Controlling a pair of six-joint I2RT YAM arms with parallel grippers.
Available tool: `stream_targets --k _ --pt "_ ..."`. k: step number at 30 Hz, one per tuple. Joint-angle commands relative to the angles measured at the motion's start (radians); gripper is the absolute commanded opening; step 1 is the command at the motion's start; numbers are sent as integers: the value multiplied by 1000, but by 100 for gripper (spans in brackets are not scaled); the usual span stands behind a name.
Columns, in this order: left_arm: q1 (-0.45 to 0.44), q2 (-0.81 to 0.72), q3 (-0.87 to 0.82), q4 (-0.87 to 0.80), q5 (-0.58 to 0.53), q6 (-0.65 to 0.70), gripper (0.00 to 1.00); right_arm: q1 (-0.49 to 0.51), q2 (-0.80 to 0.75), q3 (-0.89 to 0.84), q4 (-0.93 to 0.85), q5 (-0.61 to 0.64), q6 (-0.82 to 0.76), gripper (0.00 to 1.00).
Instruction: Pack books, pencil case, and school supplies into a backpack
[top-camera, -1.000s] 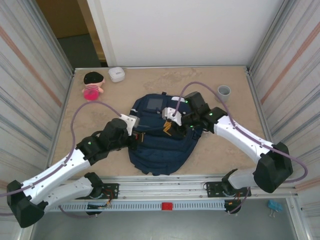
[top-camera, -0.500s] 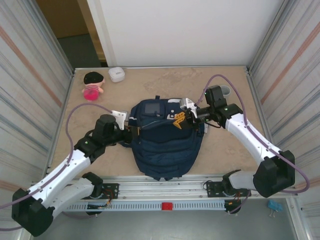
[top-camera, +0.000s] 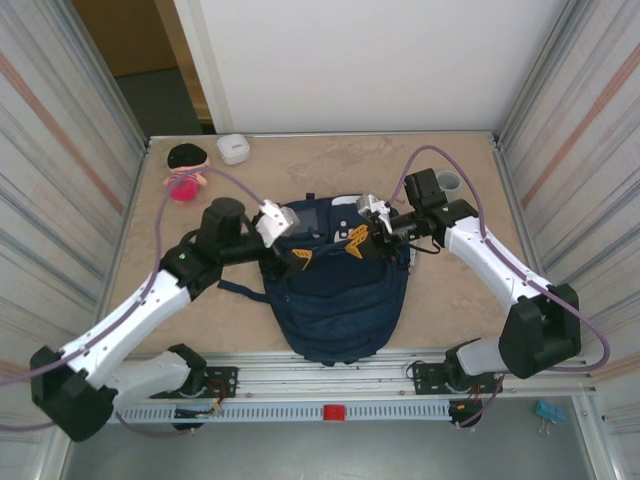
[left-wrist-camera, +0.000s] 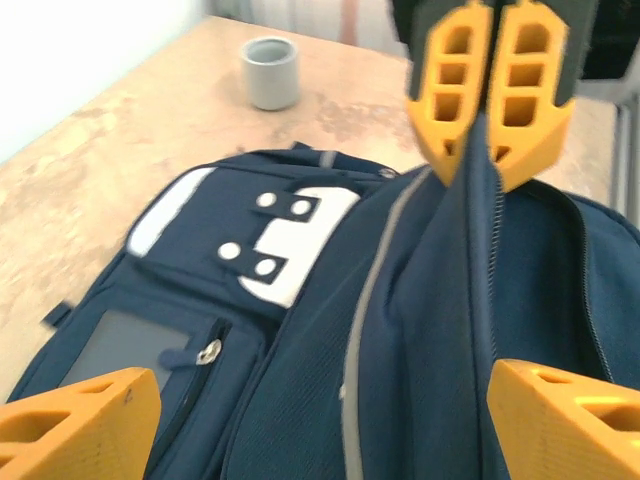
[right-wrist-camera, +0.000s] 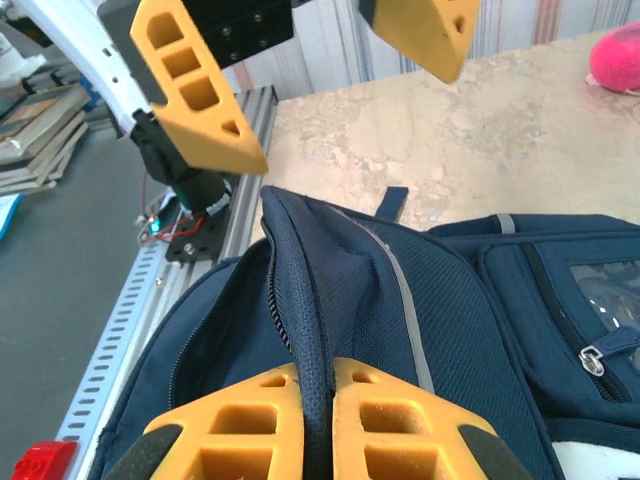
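The navy backpack (top-camera: 335, 300) lies mid-table, its white patches and clear pocket toward the far side. My right gripper (top-camera: 357, 241) is shut on a raised fold of the backpack's zipper edge (right-wrist-camera: 300, 290), pinched between its orange fingers (right-wrist-camera: 400, 440). My left gripper (top-camera: 293, 248) hangs open just above the backpack's left top, with nothing between its fingers (left-wrist-camera: 70, 425). From the left wrist, the right gripper (left-wrist-camera: 490, 150) holds the fold up over the backpack (left-wrist-camera: 300, 300). From the right wrist, the left gripper (right-wrist-camera: 310, 70) stands spread wide. The pencil case and school supplies are out of view.
A grey cup (top-camera: 448, 182) stands at the far right and a small white rounded box (top-camera: 233, 148) at the far left. A pink doll (top-camera: 185, 170) lies near the left wall. Metal walls close both sides; a slotted rail (top-camera: 330, 385) runs along the near edge.
My left gripper has opened, let go of the backpack's left edge, and moved up and right over its top. The right gripper has stayed shut on the fold, shifted right.
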Motion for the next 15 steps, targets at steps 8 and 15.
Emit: stream_targets --k 8,15 --pt "-94 194 89 -44 -122 172 54 4 4 50 10 -53 -18 0" --pt "-95 80 17 -43 -411 65 1 7 -6 25 92 73 76 0"
